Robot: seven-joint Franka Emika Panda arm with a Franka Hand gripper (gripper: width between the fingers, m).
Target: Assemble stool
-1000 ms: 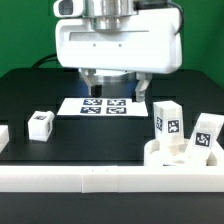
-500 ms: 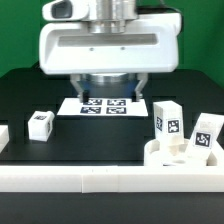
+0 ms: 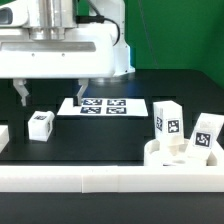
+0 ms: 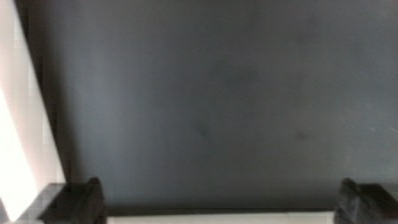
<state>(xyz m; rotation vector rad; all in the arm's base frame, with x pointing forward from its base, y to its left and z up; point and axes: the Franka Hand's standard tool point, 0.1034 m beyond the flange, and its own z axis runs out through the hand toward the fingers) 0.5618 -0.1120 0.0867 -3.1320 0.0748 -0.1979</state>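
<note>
Your claw (image 3: 51,93) hangs wide open and empty above the table's (image 3: 100,135) left, over a small tagged leg (image 3: 40,124); two legs (image 3: 166,120) stand upright at right.

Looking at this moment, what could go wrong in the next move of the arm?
1. The open gripper hangs close above the loose leg at the exterior view's left. If it descends off centre, a fingertip may knock the leg over or push it away.
2. The wrist view shows mostly bare table, not the leg, so alignment seems unconfirmed.
3. Two legs stand in the seat; a wide sweep could topple them.
</note>
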